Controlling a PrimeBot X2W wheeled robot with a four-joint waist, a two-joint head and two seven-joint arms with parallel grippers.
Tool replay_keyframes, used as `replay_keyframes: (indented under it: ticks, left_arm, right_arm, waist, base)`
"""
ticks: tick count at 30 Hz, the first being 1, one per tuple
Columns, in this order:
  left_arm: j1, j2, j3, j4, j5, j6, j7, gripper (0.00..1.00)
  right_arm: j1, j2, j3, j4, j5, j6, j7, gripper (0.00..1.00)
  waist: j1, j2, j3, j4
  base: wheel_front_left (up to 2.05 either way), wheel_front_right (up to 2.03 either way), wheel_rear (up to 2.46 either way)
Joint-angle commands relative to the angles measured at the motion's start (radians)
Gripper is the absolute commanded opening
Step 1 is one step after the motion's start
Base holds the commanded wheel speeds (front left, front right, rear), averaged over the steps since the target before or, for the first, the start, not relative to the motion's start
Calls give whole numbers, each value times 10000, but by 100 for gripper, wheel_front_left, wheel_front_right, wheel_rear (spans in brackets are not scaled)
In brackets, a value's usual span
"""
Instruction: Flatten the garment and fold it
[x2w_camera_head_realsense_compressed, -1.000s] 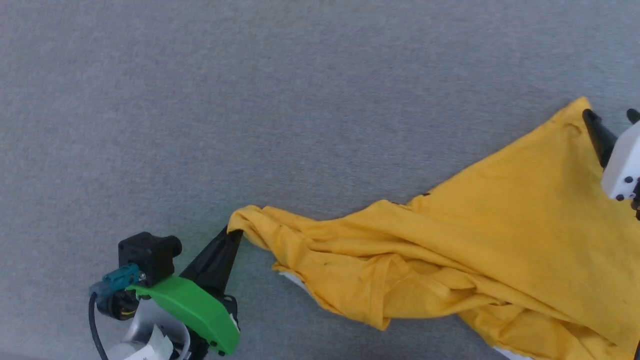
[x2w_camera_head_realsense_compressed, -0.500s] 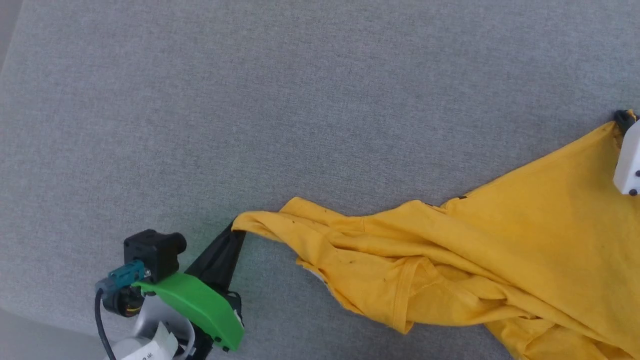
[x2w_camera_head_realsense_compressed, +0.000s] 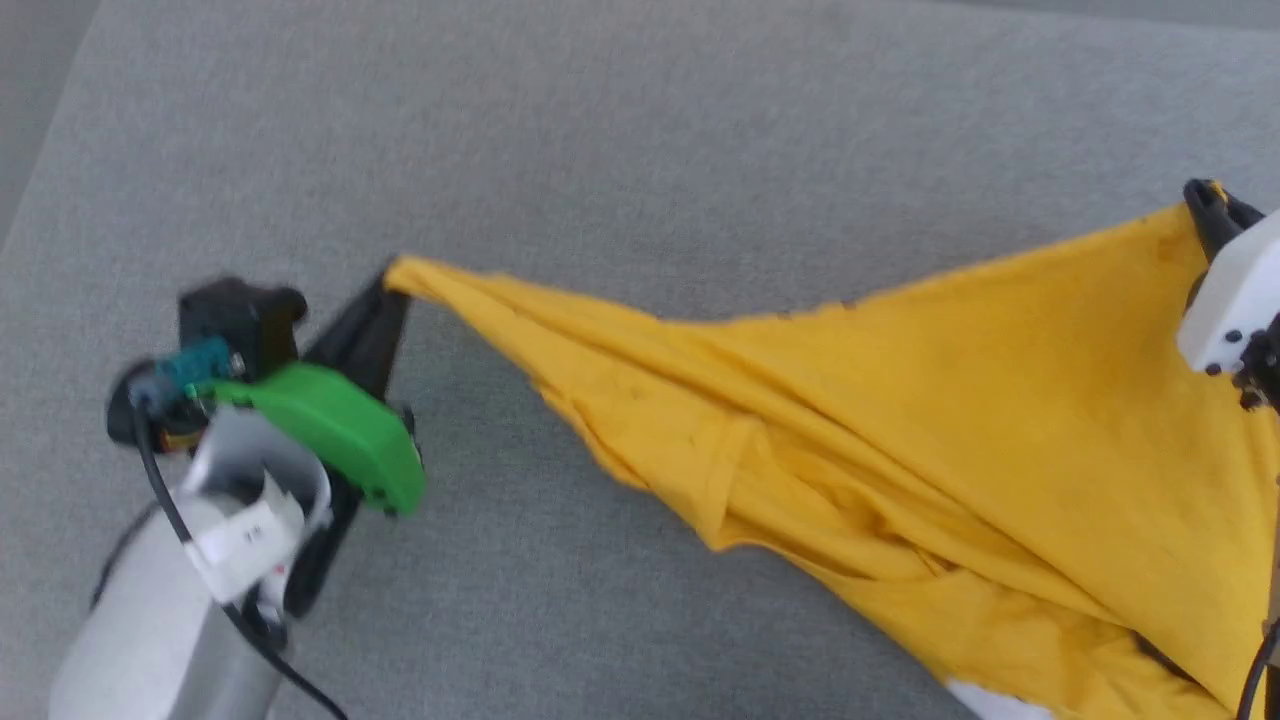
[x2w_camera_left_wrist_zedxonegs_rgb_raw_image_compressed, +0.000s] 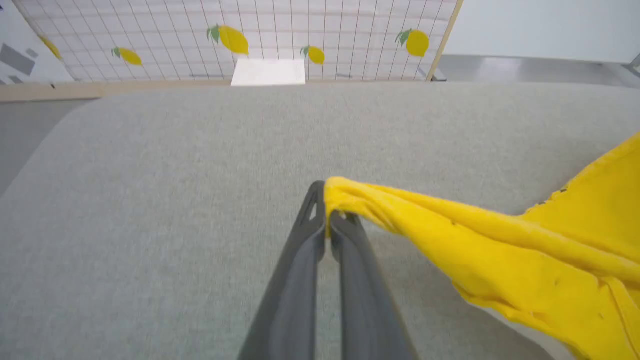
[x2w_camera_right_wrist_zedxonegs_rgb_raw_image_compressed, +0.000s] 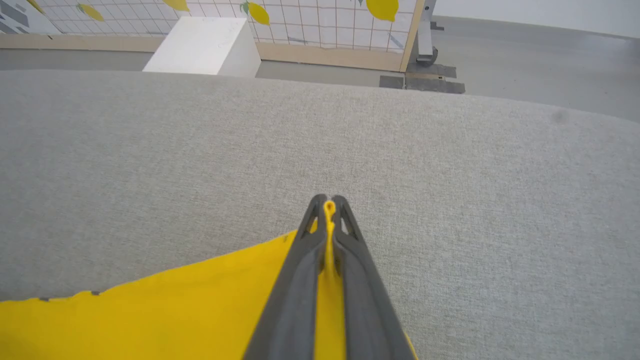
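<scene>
A: What do the wrist views add?
B: A gridded lemon-print panel (x2w_camera_left_wrist_zedxonegs_rgb_raw_image_compressed: 260, 35) and a white box (x2w_camera_right_wrist_zedxonegs_rgb_raw_image_compressed: 205, 45) beyond the pad (x2w_camera_head_realsense_compressed: 640, 130); the head view shows the shirt (x2w_camera_head_realsense_compressed: 950, 420) spanning both grippers

A: And the shirt itself?
B: Thin yellow cloth, creased, stretched over the grey woven pad; left gripper (x2w_camera_head_realsense_compressed: 390, 275) clamped on a bunched corner, right gripper (x2w_camera_head_realsense_compressed: 1205, 200) pinching another; a white patch (x2w_camera_head_realsense_compressed: 990, 700) at the lower edge

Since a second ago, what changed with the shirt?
The right gripper closed its fingers on the garment's corner; they were open before. The garment, slack then, now stretches taut between both grippers. Unchanged: the left gripper stays shut on the other corner.
</scene>
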Motion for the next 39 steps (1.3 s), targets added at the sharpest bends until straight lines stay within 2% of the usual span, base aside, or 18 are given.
replay_keyframes:
  ticks: [1,4,13,22,32,36,39]
  left_arm:
    - [-562,27,96,182,188,77,-62,0]
    - [-1529,99,114,661,339,-93,-51,0]
    - [-5395,377,86,3048,1010,-678,17,0]
    - [-8212,211,-244,4931,1512,-995,158,0]
    - [-10136,-28,-443,5834,1493,-1306,579,0]
    - [-10432,-93,-368,5911,1160,-1369,1122,0]
    - [-10716,127,-458,5743,1255,-1431,1416,0]
  right_arm:
    - [-295,91,50,52,44,-13,-231,0]
    - [-658,185,93,191,47,-13,-649,0]
    - [-3147,206,888,1500,-375,-13,-1882,0]
    - [-5066,284,1361,3187,-747,-13,-2525,0]
    - [-6286,246,1756,3701,-653,-13,-2350,0]
    - [-6506,200,1843,3551,-518,-13,-1917,0]
    - [-6705,152,1838,3368,-502,-13,-1607,0]
  waist:
    - [0,0,-1031,-731]
    - [0,0,-1461,-955]
    - [0,0,-2693,-1618]
    - [0,0,-3424,-1903]
    - [0,0,-3397,-2037]
    - [0,0,-3030,-2122]
    - [0,0,-2420,-2250]
  base:
    - [0,0,0]
    - [0,0,0]
    - [0,0,0]
    - [0,0,0]
    - [0,0,0]
    - [0,0,0]
    - [0,0,0]
